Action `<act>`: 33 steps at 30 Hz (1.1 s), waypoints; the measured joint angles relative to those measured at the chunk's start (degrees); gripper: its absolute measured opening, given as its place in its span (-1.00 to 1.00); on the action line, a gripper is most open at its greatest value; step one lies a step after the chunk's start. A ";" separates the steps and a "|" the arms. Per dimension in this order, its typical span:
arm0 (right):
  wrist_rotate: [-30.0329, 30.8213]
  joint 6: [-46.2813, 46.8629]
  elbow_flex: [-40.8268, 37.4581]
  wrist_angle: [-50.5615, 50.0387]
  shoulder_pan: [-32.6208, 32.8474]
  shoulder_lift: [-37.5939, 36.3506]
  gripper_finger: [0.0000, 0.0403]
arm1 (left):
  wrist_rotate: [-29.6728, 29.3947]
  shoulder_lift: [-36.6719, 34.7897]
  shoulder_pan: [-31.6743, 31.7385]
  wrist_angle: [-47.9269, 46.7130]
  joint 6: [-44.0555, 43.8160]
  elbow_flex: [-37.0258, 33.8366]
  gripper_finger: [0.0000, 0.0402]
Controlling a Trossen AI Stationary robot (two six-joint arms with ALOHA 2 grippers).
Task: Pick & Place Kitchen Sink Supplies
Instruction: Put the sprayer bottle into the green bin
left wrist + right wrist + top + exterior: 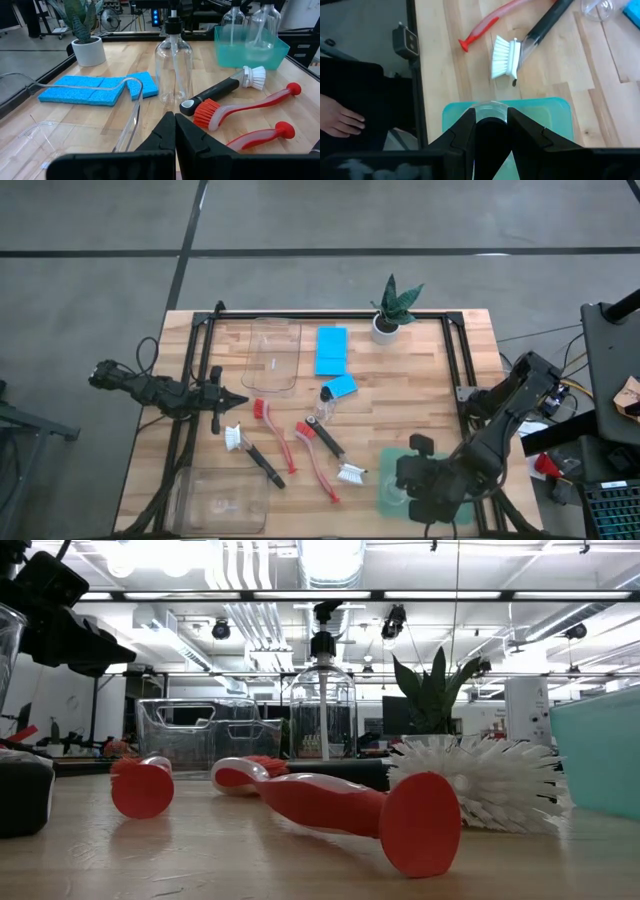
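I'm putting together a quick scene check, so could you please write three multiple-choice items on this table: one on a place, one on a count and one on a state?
1. Where does the potted plant stand?
A. beside the large blue sponge
B. inside a clear tray
C. among the brushes

2. How many dish brushes are there?
A. two
B. four
C. six

3. How do the fingers of the left gripper stand?
A. wide open
B. shut on a sponge
C. shut, holding nothing

Answers: 1 A, the high view shows the pot next to that sponge; 2 B, two are red-handled and two black-handled; 3 C, the left wrist view shows them pressed together, empty.
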 joint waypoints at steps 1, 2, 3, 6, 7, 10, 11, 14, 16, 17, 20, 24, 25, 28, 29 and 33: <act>-0.01 0.00 0.00 0.09 0.03 0.47 -0.55 | 0.00 0.00 -0.01 0.00 0.00 0.00 -1.00; -0.12 0.00 0.00 0.22 0.03 0.90 -0.55 | 0.02 -0.02 0.00 0.00 0.00 0.00 -1.00; -0.30 0.00 0.00 0.26 0.03 1.04 -0.55 | 0.00 -0.01 0.00 0.00 0.00 0.00 -1.00; -0.57 0.30 -0.02 1.51 0.18 1.10 -0.55 | 0.02 0.00 0.01 0.00 0.00 0.00 -1.00; -0.61 0.33 0.00 2.16 0.20 1.12 -0.55 | 0.00 0.00 0.00 0.00 0.00 0.00 -1.00; -1.52 0.23 -0.01 2.39 0.51 1.13 -0.54 | 0.00 -0.02 0.01 0.00 0.00 0.00 -1.00; -1.82 0.39 -0.01 2.61 0.51 1.11 -0.53 | 0.00 -0.02 0.01 0.00 0.00 0.00 -1.00; -2.01 0.88 -0.02 2.56 0.51 1.08 -0.47 | 0.01 -0.02 0.00 0.00 0.00 0.00 -1.00; -2.09 1.10 -0.02 2.77 0.51 1.27 -0.43 | 0.00 -0.02 -0.01 0.00 0.00 0.00 -1.00; -2.10 1.11 -0.02 2.77 0.49 1.39 -0.42 | 0.01 -0.02 0.01 0.00 0.00 0.00 -1.00; -2.78 1.16 -0.02 2.79 0.49 2.11 -0.40 | 0.02 -0.02 0.01 0.00 0.00 0.00 -1.00; -4.29 1.49 -0.02 2.77 0.46 2.93 -0.40 | 0.01 -0.01 0.01 0.00 0.00 0.00 -1.00; -4.33 1.57 -0.02 2.77 0.46 2.99 -0.40 | 0.01 -0.02 0.00 0.00 0.00 0.00 -1.00; -4.44 2.66 -0.02 2.79 0.45 2.62 -0.39 | 0.02 -0.02 0.01 0.00 0.00 0.00 -1.00; -4.29 2.93 -0.02 2.81 0.44 2.42 -0.39 | 0.00 -0.02 -0.01 0.00 0.00 0.00 -1.00; -2.66 4.34 -0.02 2.82 0.25 1.06 -0.39 | 0.01 -0.02 -0.01 0.00 0.00 0.00 -1.00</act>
